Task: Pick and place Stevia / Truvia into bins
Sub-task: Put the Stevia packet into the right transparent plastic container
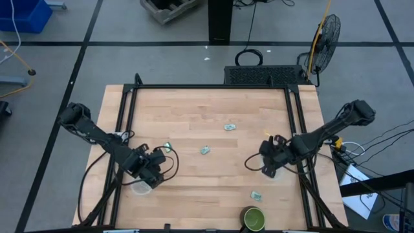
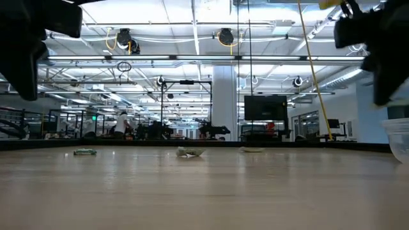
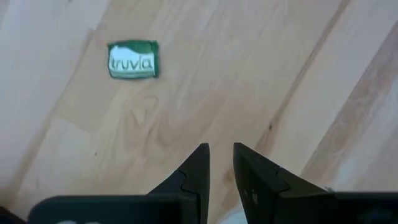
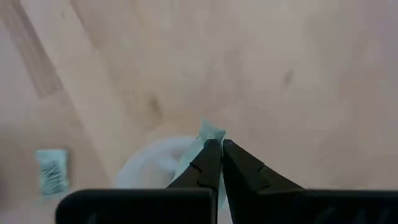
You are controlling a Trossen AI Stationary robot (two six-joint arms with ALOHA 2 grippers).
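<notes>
Wooden tabletop [image 1: 207, 123] carries scattered Truvia packets [image 1: 206, 150]. Right gripper [image 4: 221, 147] pinches one packet [image 4: 210, 132] directly above its clear cup [image 4: 149, 165]. Left gripper [image 3: 219, 150], fingers slightly parted and empty, hovers by the other cup [image 1: 141, 188].

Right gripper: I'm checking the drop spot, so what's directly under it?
In the right wrist view, the right gripper pinches a pale packet above a clear cup standing on the wooden table. The fingers cover part of the cup's inside, so its contents can't be seen.
</notes>
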